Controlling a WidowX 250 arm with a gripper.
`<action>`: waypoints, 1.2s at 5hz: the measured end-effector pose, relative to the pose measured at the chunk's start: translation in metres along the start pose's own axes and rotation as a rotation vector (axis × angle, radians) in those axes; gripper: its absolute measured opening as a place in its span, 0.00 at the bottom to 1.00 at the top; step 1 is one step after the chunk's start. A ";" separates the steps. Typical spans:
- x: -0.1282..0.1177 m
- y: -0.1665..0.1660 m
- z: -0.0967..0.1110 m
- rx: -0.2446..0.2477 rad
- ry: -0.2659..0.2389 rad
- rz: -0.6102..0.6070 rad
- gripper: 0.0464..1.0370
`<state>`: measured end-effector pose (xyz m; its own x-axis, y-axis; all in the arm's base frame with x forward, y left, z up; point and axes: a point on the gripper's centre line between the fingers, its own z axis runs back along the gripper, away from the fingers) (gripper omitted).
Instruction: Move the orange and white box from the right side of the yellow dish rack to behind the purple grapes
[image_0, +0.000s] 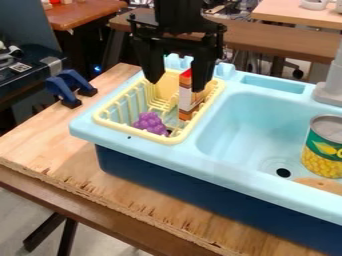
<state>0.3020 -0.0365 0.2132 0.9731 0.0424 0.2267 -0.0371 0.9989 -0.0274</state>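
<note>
Above the yellow dish rack (99, 119), at one end of the light blue toy sink (234, 120), I hang my gripper (177, 86) with its two fingers spread wide and pinching nothing. The small orange-and-white box (185, 102) stands upright in the rack, close to its basin-side wall; in this view it shows between my fingertips, much nearer the basin-side one. I judge this to be the open-fingered step at the box, though I cannot tell whether a grasp or a release. A grasp would call for centring on the box, lowering and closing; a retreat, for rising straight up without brushing it.

The rack's raised rim and upright tines leave little room for sideways moves down there. The purple toy grapes (151, 123) lie just beside the box, towards the front corner. Over the basin I see wider room, with the corn can (324, 145) well apart at its far side.
</note>
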 end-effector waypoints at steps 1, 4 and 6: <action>-0.001 0.001 -0.008 0.004 0.027 0.000 0.97; 0.059 0.035 -0.013 -0.008 0.018 0.062 0.97; 0.100 0.015 -0.035 -0.089 0.038 -0.078 0.97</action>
<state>0.4065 -0.0182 0.2014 0.9802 -0.0374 0.1946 0.0574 0.9935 -0.0981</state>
